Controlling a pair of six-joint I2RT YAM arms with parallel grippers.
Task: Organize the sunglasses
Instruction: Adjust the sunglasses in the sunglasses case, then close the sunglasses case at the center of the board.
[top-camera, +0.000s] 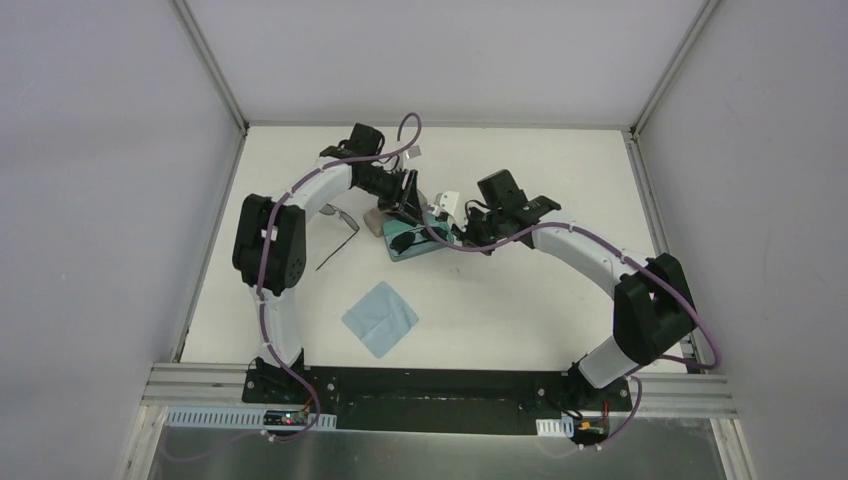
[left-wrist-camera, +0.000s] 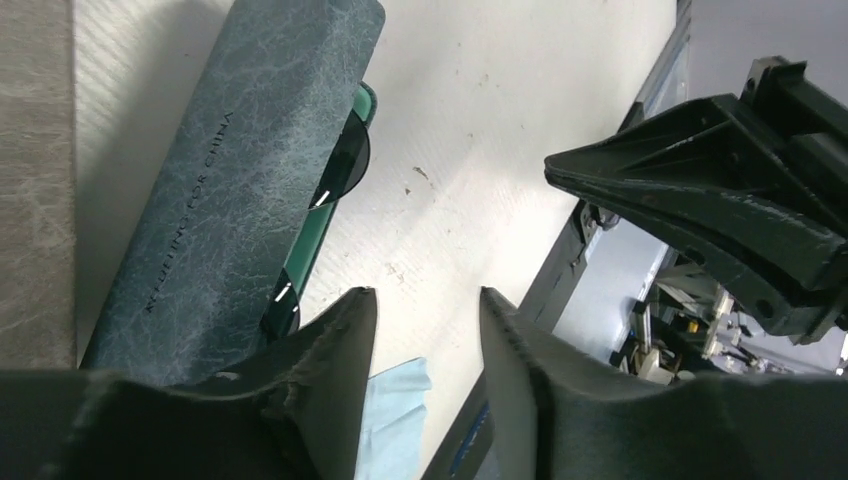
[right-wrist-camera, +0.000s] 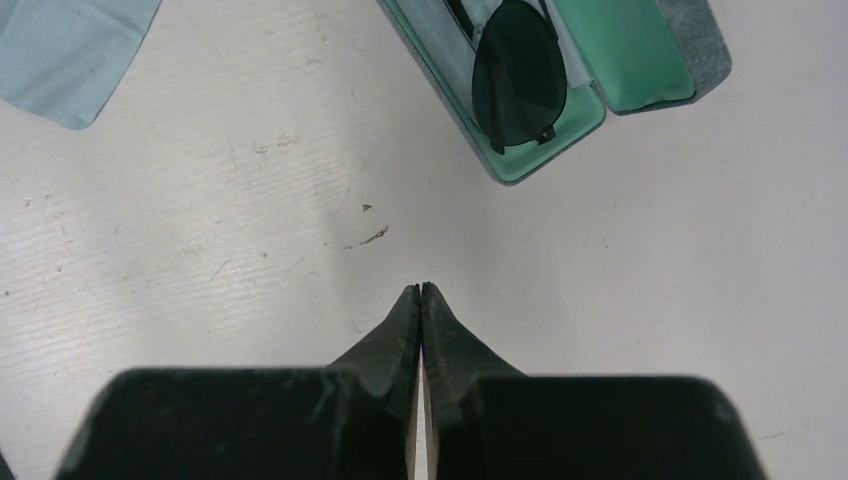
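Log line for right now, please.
left gripper open, empty | right gripper shut, empty | one sunglasses pair in open blue case | other pair loose on table

Lie apart as two thin, black, wire-framed sets with dark lenses: the cased pair (right-wrist-camera: 518, 75) lens-up inside the open green-lined case (right-wrist-camera: 640, 50) near the middle of the table (top-camera: 500, 300), the loose pair (top-camera: 342, 217) unfolded toward the left edge, one arm stretched toward the near edge.

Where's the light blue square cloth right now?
In the top view, the light blue square cloth lies flat on the white table, left of centre, nearer the near edge than the open blue glasses case.
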